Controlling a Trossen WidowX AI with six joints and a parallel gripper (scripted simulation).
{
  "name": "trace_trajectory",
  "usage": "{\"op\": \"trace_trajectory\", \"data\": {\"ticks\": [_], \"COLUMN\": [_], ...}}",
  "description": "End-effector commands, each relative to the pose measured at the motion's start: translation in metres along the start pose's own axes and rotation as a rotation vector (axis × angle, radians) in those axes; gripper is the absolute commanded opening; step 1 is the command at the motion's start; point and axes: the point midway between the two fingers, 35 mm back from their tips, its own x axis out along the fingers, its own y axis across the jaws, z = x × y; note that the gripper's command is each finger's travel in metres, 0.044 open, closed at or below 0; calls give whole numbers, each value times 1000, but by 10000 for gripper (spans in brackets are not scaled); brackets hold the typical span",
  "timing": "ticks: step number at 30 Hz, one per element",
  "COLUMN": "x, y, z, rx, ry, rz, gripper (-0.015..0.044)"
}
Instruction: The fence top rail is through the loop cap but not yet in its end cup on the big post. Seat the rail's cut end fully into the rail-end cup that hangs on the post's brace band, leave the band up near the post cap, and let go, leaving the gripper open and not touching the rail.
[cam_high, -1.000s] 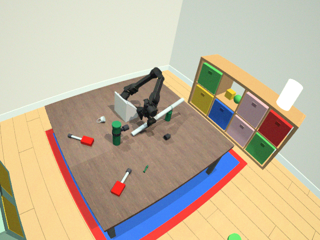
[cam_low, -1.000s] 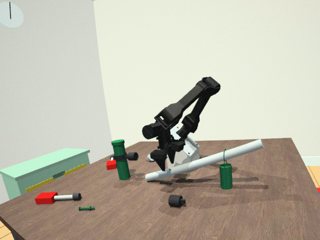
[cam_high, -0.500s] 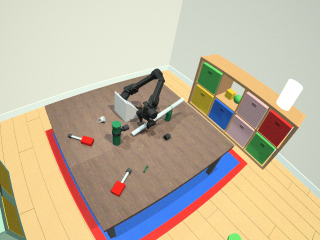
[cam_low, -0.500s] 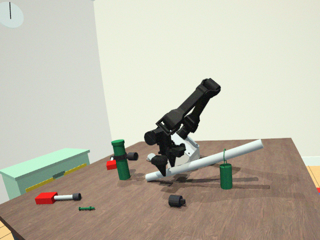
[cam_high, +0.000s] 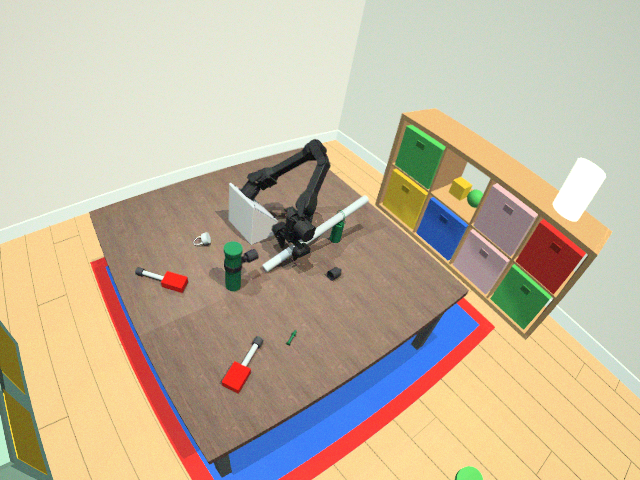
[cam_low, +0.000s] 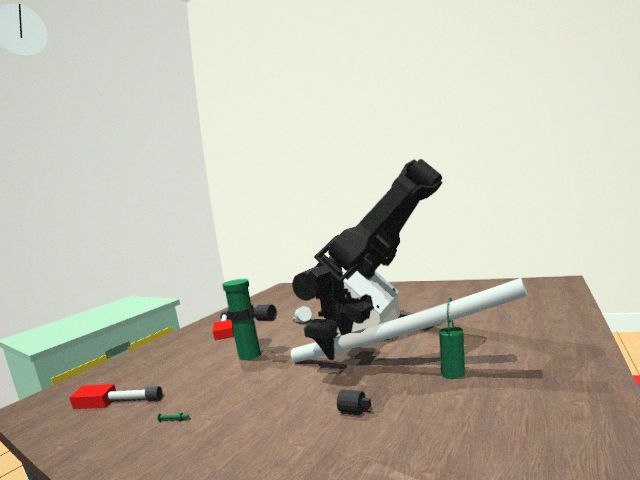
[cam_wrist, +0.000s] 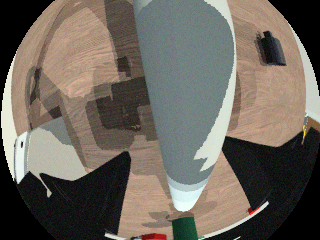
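1. Rail-end cup (cam_low: 265, 312) hangs dark on the brace band (cam_low: 238, 314), which wraps the big post (cam_low: 240, 320) a little below its green post cap (cam_low: 235, 284); the cup's mouth faces right and holds nothing.
2. Behind that post in the exterior view, a red block (cam_low: 222, 329) peeks out at its left side.
3. Further left and nearer the camera, a red-headed tool (cam_low: 111, 395) and a small green bolt (cam_low: 173, 416) lie flat on the tabletop (cam_low: 516, 428).
4. Just right of the post, the rail (cam_low: 413, 321) has its cut end (cam_low: 295, 354) low, apparently touching the tabletop, apart from the cup and below its level.
5. The claw (cam_low: 330, 343) straddles the rail close to that cut end, its fingers (cam_low: 324, 334) spread wide to either side; from the wrist view the rail fills the gap, yet whether the pads touch it is hard to judge.
6. A white angled stand (cam_low: 379, 304) sits behind the arm.
7. A loose dark cup (cam_low: 353, 401) lies on the tabletop in front of the rail.
8. Rightward, the rail climbs through the loop cap (cam_low: 448, 310) atop the short green post (cam_low: 451, 352), and its far end (cam_low: 516, 289) juts out beyond.
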Motion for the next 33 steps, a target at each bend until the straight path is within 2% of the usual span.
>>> {"op": "trace_trajectory", "data": {"ticks": [1,5,20,25,33], "x": [3,3,3,-3,-29], "y": [2,2,2,1,-5], "z": [0,0,0,-1,-11], "rx": [10,10,10,10,-3], "ry": [-6,-6,-6,-6,104], "rz": [6,6,6,6,1], "gripper": [335,230,130,0,0]}}
